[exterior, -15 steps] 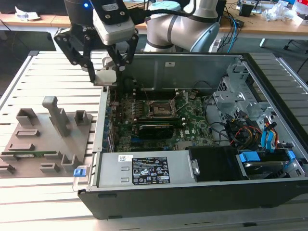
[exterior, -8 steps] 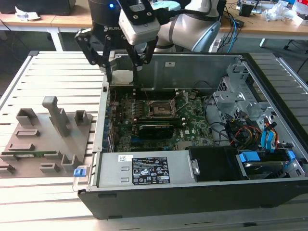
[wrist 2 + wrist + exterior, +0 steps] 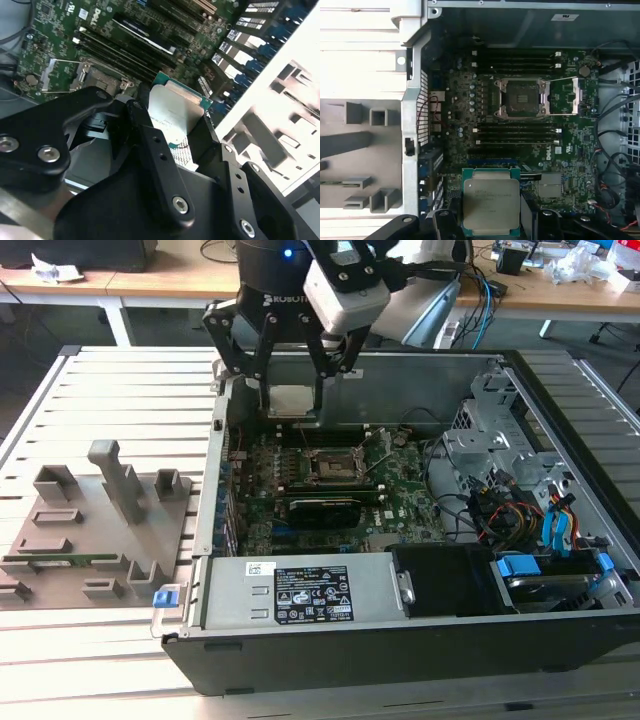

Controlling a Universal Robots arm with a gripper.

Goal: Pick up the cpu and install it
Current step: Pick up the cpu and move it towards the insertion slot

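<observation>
Within gripper [image 3: 291, 408] — cpu [image 3: 491, 207], edges seemingly hidden.

— Where are my 3 cameras pointing?

— The exterior view is looking down from high and well back at the computer case [image 3: 400, 665] on the slatted table [image 3: 120, 380]. The first wrist view is facing straight down onto the motherboard [image 3: 570, 165], fairly near.

— And the second wrist view?

— I'm seeing it looking slantwise past the gripper [image 3: 175, 117], very close. Both wrist views are sharing the cpu [image 3: 491, 202] and the socket [image 3: 520, 97]; all 3, the motherboard.
</observation>
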